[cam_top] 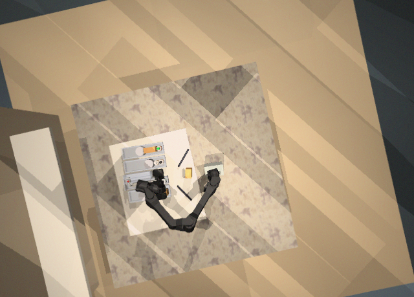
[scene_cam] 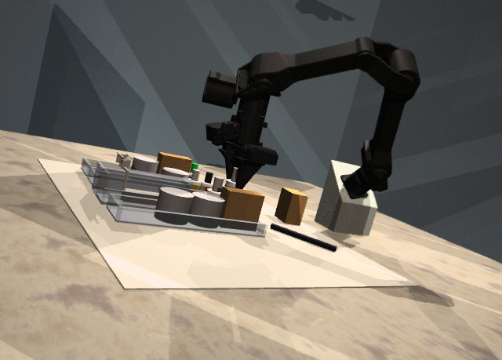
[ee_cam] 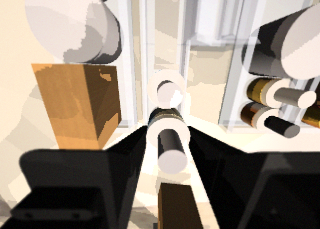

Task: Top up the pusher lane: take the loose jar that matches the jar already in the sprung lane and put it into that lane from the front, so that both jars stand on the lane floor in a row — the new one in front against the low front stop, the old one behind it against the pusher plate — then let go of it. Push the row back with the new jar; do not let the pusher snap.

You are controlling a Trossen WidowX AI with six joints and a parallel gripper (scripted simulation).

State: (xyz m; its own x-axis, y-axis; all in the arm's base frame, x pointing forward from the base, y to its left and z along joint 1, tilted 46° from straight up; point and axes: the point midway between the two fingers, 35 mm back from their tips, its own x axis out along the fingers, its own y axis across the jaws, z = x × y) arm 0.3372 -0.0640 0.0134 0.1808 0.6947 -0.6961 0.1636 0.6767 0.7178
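The setting is a retail-shelf test station. A white mat (scene_cam: 227, 267) on a mottled stone-patterned tabletop (scene_cam: 60, 307) carries clear plastic pusher lanes (scene_cam: 133, 216) stocked with jars, cans and boxes. The tabletop stands on a tan wood-toned floor (cam_top: 301, 70) against plain grey-blue walls (scene_cam: 101, 64).

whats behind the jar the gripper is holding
Behind the held jar stands a second jar in the same clear-walled lane. The pusher plate further back is not clearly visible.
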